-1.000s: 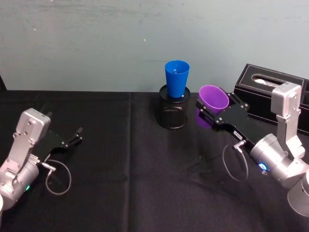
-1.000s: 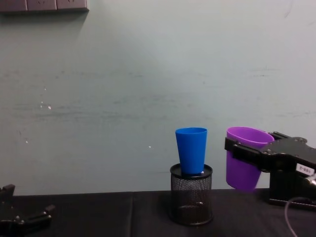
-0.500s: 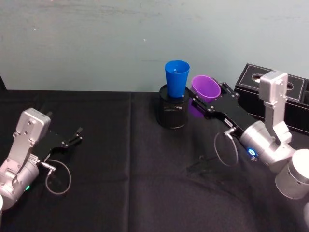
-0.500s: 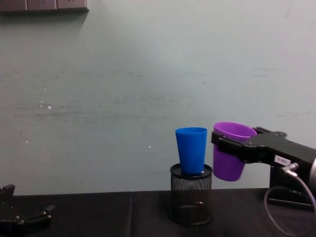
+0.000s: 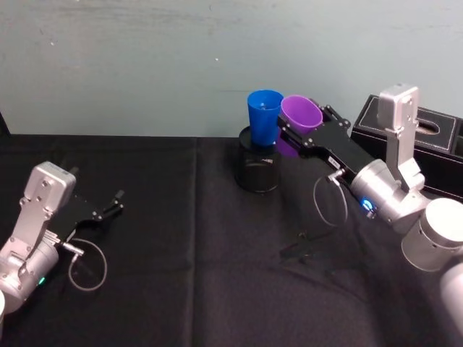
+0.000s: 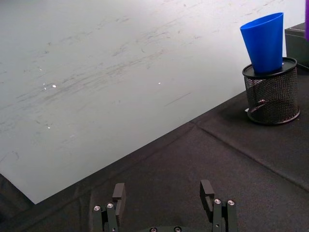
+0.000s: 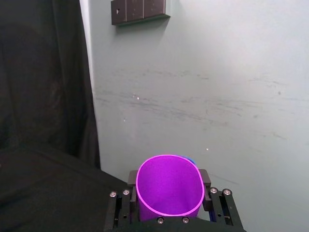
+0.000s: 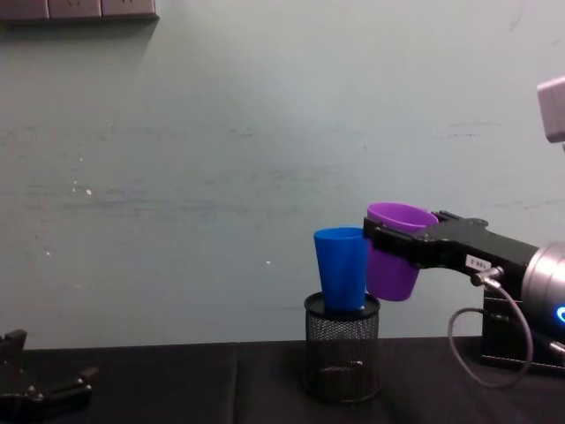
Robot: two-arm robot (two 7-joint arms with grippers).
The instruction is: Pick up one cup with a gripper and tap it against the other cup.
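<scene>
Black cloth is covering the counter (image 5: 181,260), with a pale green wall rising behind it; a black mesh pen holder (image 5: 257,172) is sitting near the back edge, and the blue cup (image 5: 265,117) is standing mouth-up on top of it; the right pincer (image 5: 302,124) is reaching in from the right and clamping the purple cup (image 5: 299,114) by its sides, holding it in the air and tilted a little; the purple cup appears to be touching the blue cup's right side near the rims; a black box (image 5: 438,141) is lying behind the right arm; the left pincer (image 5: 116,202) is resting low at the left, fingers spread and gripping nothing, well apart from both cups.
</scene>
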